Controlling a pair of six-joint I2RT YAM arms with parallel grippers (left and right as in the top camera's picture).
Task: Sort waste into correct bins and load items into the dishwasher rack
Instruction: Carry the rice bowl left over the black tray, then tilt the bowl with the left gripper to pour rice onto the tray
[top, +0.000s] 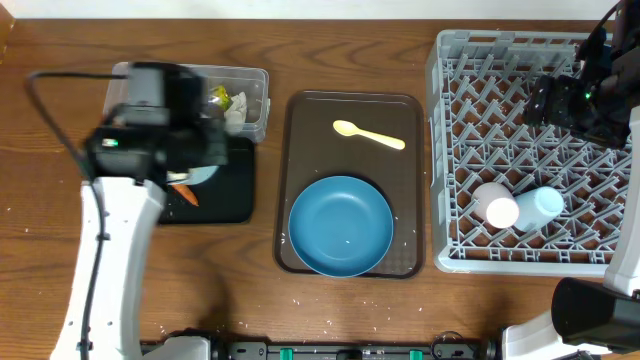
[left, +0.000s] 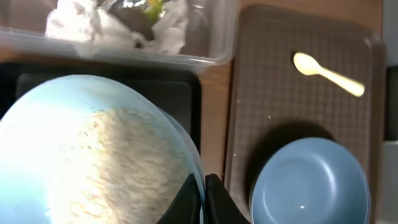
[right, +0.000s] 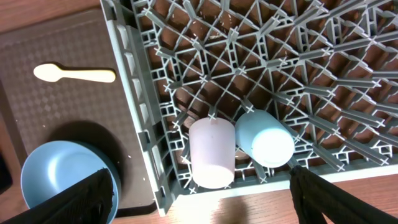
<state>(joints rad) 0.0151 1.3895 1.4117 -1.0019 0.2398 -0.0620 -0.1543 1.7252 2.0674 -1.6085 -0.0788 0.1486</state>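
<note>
My left gripper (left: 204, 180) is shut on the rim of the white bowl (left: 93, 149), which looks pale blue here and holds a layer of white rice (left: 118, 168). The bowl hangs over the black tray (left: 180, 93), where an orange carrot (top: 185, 193) lies. Behind it, the clear tub (left: 211, 37) holds crumpled tissue (left: 81, 25) and a yellow-green wrapper (left: 152, 7). My right gripper (right: 199, 173) is open above the grey dishwasher rack (right: 249, 62). A pink cup (right: 211, 152) and a light blue cup (right: 264, 140) lie in the rack's near corner.
The brown serving tray (top: 300, 130) sits between the bins and the rack, carrying the round blue plate (top: 340, 225) and the yellow spoon (top: 368, 133). A few white specks lie on the wood near the table's front edge. My left arm (top: 110, 230) hides part of the black tray.
</note>
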